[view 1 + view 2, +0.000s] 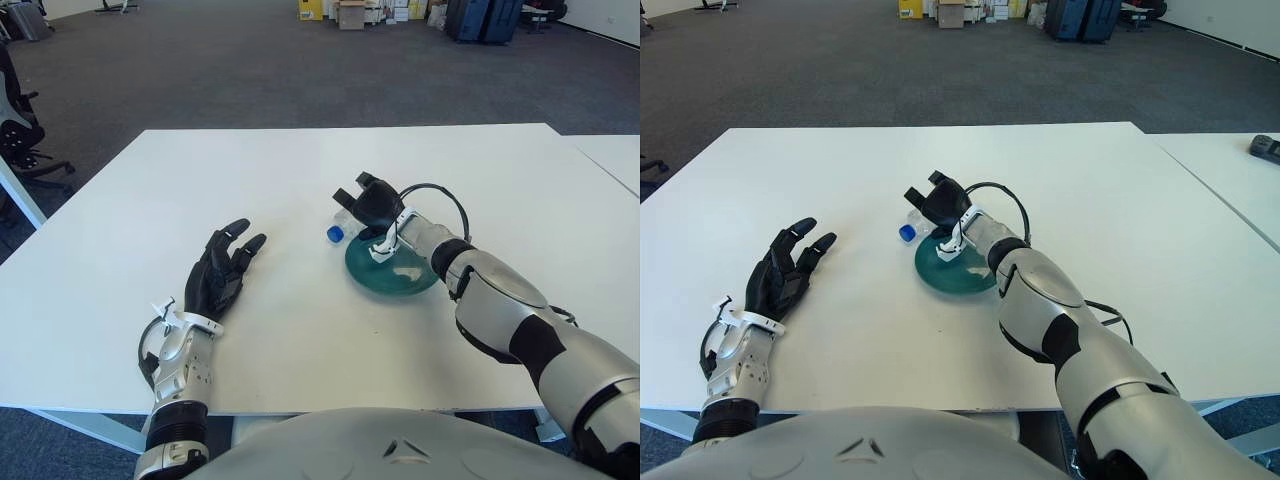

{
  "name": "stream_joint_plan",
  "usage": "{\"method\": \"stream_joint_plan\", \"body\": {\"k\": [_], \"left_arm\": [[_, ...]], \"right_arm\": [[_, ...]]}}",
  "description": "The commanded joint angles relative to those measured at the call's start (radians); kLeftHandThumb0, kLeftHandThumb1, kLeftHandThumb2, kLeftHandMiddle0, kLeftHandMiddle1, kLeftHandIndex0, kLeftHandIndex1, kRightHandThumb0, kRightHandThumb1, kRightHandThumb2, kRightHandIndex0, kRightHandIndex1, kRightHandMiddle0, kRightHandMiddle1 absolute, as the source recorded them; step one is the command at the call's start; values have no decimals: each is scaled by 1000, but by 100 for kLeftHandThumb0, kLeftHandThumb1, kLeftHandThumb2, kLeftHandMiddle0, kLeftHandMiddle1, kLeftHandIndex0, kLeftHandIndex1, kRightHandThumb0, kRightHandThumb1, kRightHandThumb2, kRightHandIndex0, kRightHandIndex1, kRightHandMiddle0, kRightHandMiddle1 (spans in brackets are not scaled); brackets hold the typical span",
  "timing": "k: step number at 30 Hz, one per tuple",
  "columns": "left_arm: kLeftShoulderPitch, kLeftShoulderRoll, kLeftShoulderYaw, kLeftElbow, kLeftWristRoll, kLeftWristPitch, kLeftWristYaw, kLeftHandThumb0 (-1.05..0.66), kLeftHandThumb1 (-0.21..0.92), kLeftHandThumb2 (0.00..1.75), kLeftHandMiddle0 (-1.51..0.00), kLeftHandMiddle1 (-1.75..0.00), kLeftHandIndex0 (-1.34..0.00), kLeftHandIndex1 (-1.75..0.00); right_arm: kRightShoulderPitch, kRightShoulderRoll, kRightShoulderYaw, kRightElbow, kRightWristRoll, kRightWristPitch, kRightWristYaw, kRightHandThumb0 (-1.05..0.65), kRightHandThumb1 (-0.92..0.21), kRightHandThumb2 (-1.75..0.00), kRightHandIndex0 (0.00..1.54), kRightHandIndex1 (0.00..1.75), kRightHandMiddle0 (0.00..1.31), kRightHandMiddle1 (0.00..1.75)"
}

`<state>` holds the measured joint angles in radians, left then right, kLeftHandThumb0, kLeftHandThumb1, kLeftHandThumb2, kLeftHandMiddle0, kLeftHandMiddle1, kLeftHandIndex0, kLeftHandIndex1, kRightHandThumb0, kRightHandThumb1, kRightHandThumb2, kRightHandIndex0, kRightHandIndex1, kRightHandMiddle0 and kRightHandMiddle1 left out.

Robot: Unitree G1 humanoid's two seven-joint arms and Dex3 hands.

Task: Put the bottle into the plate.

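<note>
The table (pixel 150 200) has a smooth, matt white top that takes only a soft sheen toward its far edge. The plate (pixel 392 268) is teal and glossy — light glints off its inner surface near its right rim. The bottle (pixel 341 224) looks like clear, shiny plastic with an opaque blue cap. The right hand (pixel 372 205) and left hand (pixel 220 268) have matt black fingers, seemingly hard plastic or rubber, with white plastic brackets at the wrists. The forearms wear smooth silver shells with a satin gloss — black bands break them at the joints. Beyond the table's far edge, the floor is dull grey carpet.
</note>
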<state>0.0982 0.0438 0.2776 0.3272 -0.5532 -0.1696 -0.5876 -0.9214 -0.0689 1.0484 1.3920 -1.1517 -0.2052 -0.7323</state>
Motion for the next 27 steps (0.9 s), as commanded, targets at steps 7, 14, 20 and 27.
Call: {"method": "stream_joint_plan", "body": {"k": [7,14,20,27], "left_arm": [[-29,11,22,18,-29,40,-25,-89,92,93,-64,-92,-24,-107],[-39,22,32,33,-43,70,-43,-89,92,94,-64,-92,-24,-106],[-44,28,38,41,-39,82,-50,-89,92,93,-62,-91,-23,-106],[-44,30,42,40,-35,86,-56,-88,92,93,-61,-90,-23,-105]], "right_arm": [[-25,-7,16,11,-18,3,59,-1,-24,-132,67,175,63,143],[-19,-7,2,16,-3,6,109,-1,-13,-145,75,175,68,148],[-18,-10,-30,13,26,-5,141,0,-9,-152,77,175,65,157],[-22,-17,-54,5,46,-30,134,0,-10,-155,77,175,59,168]]}}
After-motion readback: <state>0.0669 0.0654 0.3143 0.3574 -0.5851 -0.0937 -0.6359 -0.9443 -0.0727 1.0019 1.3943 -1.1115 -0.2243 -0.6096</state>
